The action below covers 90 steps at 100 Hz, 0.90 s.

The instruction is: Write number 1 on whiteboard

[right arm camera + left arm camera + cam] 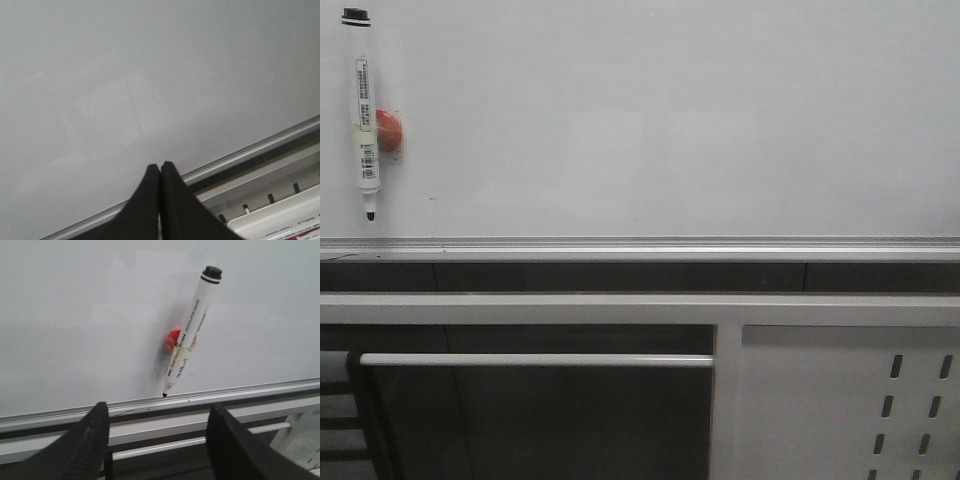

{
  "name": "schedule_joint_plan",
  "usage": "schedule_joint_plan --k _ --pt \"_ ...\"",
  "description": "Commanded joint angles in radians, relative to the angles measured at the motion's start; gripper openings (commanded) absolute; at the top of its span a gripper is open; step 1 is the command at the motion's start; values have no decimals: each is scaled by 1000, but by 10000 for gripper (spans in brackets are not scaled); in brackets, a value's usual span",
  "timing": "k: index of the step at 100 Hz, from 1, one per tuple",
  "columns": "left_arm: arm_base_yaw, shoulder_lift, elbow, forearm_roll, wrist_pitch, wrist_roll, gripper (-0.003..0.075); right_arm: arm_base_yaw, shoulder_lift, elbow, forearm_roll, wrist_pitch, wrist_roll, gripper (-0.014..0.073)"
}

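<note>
A large whiteboard [670, 120] fills the far side of the scene, bare of any written stroke, with a marker [366, 105] hanging tip-down on a red magnet [388, 130] at its far left. The left gripper [157, 432] is spread wide and holds nothing, just short of the marker. The right gripper [160, 172] is pressed closed, empty, before the blank board.

Matte black, ribbed-textured wedge-shaped fingers [92, 450] on the left gripper; smooth black tapered fingers [150, 200] on the right.

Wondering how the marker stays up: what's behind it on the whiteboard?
A red round piece sits behind the marker, against the whiteboard. How they join is hidden.
</note>
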Motion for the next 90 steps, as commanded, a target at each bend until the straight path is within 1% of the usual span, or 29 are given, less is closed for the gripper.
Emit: schedule_joint_plan --k 1,5,10,16,29,51,90 --pt "-5 46 -35 -162 36 134 402 -5 -8 -36 3 -76 -13 -71" --pt "-5 75 -35 -243 53 216 401 -5 -8 -36 3 -76 -13 -71" --pt "-5 102 -35 -307 73 313 401 -5 -8 -36 3 -76 -13 -71" --pt "-5 149 -35 -307 107 378 401 -5 -8 -36 3 -76 -13 -71" --pt "-5 235 -33 -307 150 383 400 -5 -8 -36 3 -76 -13 -71" --pt "-5 347 -38 -307 194 405 377 -5 -8 -36 3 -76 -13 -71" --pt "-5 481 -156 -307 221 441 377 -5 -8 -36 3 -76 -13 -71"
